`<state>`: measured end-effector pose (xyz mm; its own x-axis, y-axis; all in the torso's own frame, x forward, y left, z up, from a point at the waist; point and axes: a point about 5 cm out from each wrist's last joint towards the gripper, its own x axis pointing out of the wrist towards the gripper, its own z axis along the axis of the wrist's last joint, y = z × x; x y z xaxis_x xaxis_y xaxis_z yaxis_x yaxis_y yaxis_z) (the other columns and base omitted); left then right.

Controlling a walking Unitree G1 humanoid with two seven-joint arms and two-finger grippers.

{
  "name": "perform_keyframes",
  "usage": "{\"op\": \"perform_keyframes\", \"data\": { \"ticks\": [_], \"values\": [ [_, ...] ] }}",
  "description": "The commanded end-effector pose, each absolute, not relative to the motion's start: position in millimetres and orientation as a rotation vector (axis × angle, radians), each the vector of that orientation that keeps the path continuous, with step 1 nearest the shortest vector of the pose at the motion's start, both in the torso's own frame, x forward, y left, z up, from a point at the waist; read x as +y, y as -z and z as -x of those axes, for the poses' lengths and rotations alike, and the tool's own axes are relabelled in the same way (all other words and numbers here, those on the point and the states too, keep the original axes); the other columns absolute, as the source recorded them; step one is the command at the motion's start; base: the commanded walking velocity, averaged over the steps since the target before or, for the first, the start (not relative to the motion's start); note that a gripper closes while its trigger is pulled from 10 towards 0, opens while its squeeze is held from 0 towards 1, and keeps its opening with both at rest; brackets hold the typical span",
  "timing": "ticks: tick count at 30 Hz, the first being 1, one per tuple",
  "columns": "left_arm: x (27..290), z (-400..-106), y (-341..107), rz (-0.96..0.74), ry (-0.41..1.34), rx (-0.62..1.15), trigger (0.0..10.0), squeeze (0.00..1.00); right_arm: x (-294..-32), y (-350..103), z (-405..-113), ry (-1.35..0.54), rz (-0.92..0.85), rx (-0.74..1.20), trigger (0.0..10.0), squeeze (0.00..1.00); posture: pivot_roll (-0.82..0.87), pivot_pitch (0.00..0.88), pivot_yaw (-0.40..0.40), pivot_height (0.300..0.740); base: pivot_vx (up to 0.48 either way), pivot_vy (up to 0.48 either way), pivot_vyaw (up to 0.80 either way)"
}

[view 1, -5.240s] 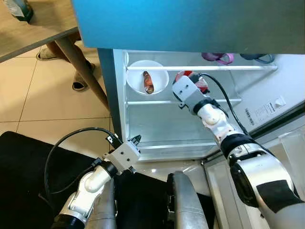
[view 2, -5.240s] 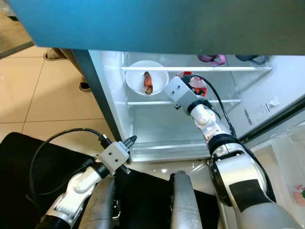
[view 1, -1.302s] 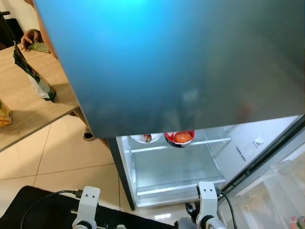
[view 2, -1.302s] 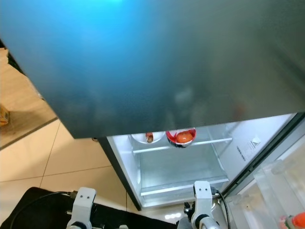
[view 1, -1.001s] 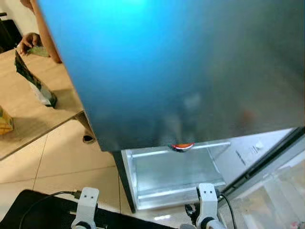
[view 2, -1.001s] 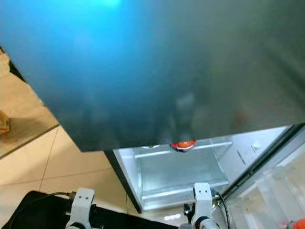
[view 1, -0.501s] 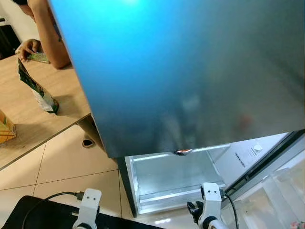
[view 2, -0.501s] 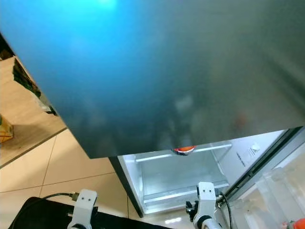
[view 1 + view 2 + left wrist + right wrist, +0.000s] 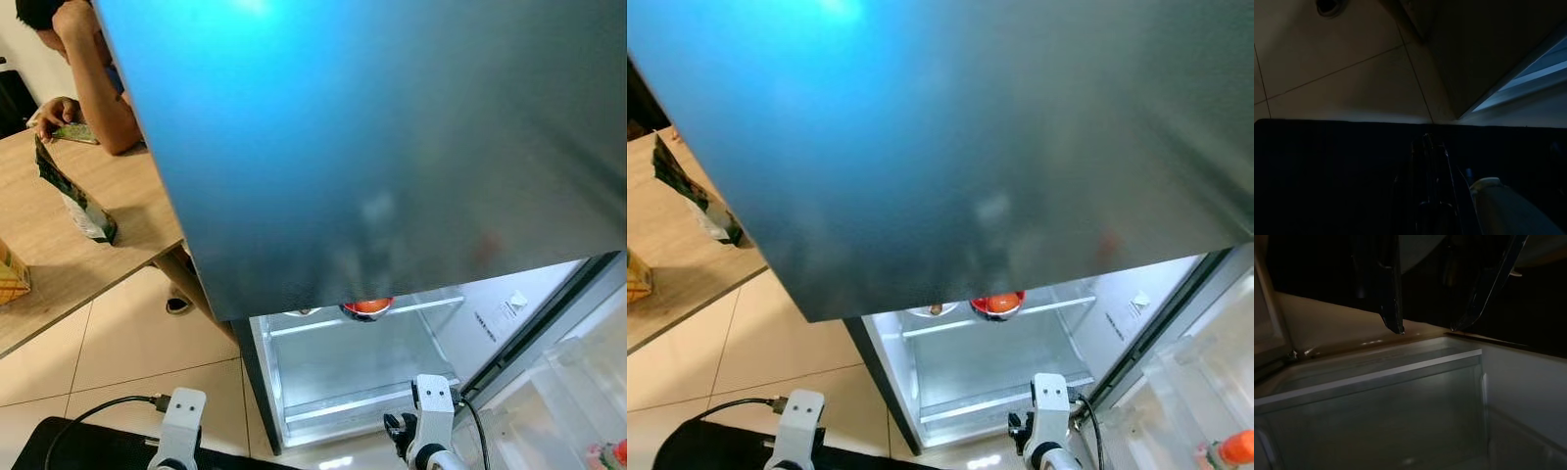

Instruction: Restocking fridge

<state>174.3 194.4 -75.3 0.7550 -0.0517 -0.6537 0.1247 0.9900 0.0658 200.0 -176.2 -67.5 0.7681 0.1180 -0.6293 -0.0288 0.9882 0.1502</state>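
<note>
Fridge (image 9: pixel 372 176) stock sat deep on the glass shelf (image 9: pixel 1058 305): a red bowl (image 9: pixel 997 305) with an orange fruit in it, and a white bowl (image 9: pixel 934 310) just beside it on the robot's left, both half hidden under the fridge's upper door. Below them the lower compartment lay lit, its door standing open on the right. Of the two arms, the right gripper (image 9: pixel 1425 328) was the nearer, low at the compartment's front edge with its black fingers (image 9: pixel 1388 293) spread and holding nothing. The left gripper (image 9: pixel 1429 147) hung idle over the floor in deep shade; whether its fingers were parted I could not tell. Any next reach would, I judge, go upward and inward from the right side.
</note>
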Motion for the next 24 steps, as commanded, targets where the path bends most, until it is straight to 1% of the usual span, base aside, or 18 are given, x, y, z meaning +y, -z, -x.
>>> {"op": "perform_keyframes", "data": {
  "ticks": [1, 2, 3, 6, 9, 11, 12, 13, 15, 17, 20, 21, 24],
  "values": [
    [195.0, -165.3, 80.5, -0.081, 0.077, 0.750, 10.0, 0.00, -177.6, 71.0, -195.3, -0.056, -0.141, 0.721, 10.0, 0.00, -0.10, 0.031, 0.014, 0.725, 0.000, 0.000, 0.00],
    [198.9, -163.9, 81.0, -0.084, 0.061, 0.762, 10.0, 0.00, -178.0, 72.9, -194.0, -0.046, -0.105, 0.750, 10.0, 0.00, -0.11, 0.052, 0.015, 0.725, 0.000, 0.000, 0.00],
    [202.3, -162.4, 81.5, -0.078, 0.050, 0.772, 10.0, 0.00, -176.9, 74.4, -192.6, -0.058, -0.081, 0.771, 10.0, 0.00, -0.12, 0.060, 0.034, 0.725, 0.000, 0.000, 0.00],
    [206.2, -161.0, 81.6, -0.049, 0.034, 0.776, 10.0, 0.00, -174.5, 73.0, -194.3, -0.086, -0.082, 0.754, 10.0, 0.00, -0.13, 0.065, 0.036, 0.725, 0.000, 0.000, 0.00],
    [212.0, -162.1, 80.3, -0.063, 0.043, 0.783, 10.0, 0.00, -177.2, 70.1, -198.0, -0.050, -0.122, 0.724, 10.0, 0.00, -0.12, 0.062, 0.018, 0.725, 0.000, 0.000, 0.00],
    [213.8, -162.5, 80.1, -0.062, 0.035, 0.786, 10.0, 0.00, -176.2, 71.4, -196.2, -0.054, -0.116, 0.734, 10.0, 0.00, -0.12, 0.062, 0.018, 0.725, 0.000, 0.000, 0.00],
    [213.5, -163.0, 80.6, -0.070, 0.023, 0.797, 10.0, 0.00, -175.0, 73.6, -193.4, -0.066, -0.093, 0.758, 10.0, 0.00, -0.13, 0.082, 0.017, 0.725, 0.000, 0.000, 0.00],
    [213.0, -163.3, 81.1, -0.075, 0.015, 0.805, 10.0, 0.00, -174.0, 75.3, -191.2, -0.076, -0.073, 0.775, 10.0, 0.00, -0.13, 0.082, 0.017, 0.725, 0.000, 0.000, 0.00],
    [207.2, -164.4, 82.3, -0.052, 0.016, 0.812, 10.0, 0.00, -171.6, 75.7, -190.2, -0.098, -0.066, 0.775, 10.0, 0.00, -0.13, 0.084, 0.023, 0.725, 0.000, 0.000, 0.00],
    [197.3, -166.9, 83.0, -0.049, 0.051, 0.812, 10.0, 0.00, -174.1, 74.6, -191.7, -0.064, -0.091, 0.764, 10.0, 0.00, -0.13, 0.089, 0.018, 0.725, 0.000, 0.000, 0.00],
    [192.2, -168.5, 82.9, -0.033, 0.054, 0.805, 10.0, 0.00, -175.6, 75.6, -190.1, -0.056, -0.088, 0.773, 10.0, 0.00, -0.13, 0.086, 0.014, 0.725, 0.000, 0.000, 0.00],
    [186.9, -168.3, 83.9, -0.023, 0.047, 0.808, 10.0, 0.00, -175.6, 77.0, -188.4, -0.057, -0.074, 0.791, 10.0, 0.00, -0.13, 0.102, 0.007, 0.725, 0.000, 0.000, 0.00],
    [180.4, -167.2, 85.6, -0.015, 0.050, 0.819, 10.0, 0.00, -174.0, 78.3, -187.0, -0.073, -0.071, 0.808, 10.0, 0.00, -0.13, 0.104, 0.015, 0.725, 0.000, 0.000, 0.00]
  ]
}}
